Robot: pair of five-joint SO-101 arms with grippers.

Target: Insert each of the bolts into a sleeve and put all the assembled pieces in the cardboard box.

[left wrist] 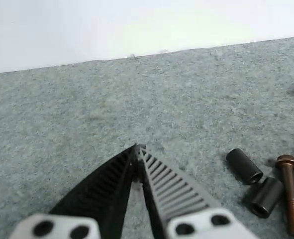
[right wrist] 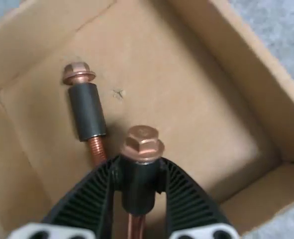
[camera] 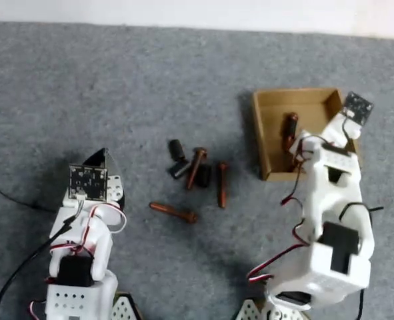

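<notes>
Grip of right gripper [right wrist: 139, 169] narrow on a sleeved bolt [right wrist: 141, 149]: pads on the black sleeve, copper hex head pointing away from the wrist. Hangs directly over the floor of the cardboard box [right wrist: 246, 64], inside its walls, long axis roughly parallel to another assembled piece [right wrist: 87, 112] lying flat on the box floor just beside it, not touching. Reads as the drop-off step: calls for lowering and opening only, with care not to land on the piece lying there. Left gripper [left wrist: 137, 149] closed on nothing, tips together, raised over the grey carpet [camera: 83, 80] at near left. Between the arms, well apart from the box: three bare bolts [camera: 173, 212] and loose sleeves [camera: 177, 148], nearer the left arm, not yet assembled.
</notes>
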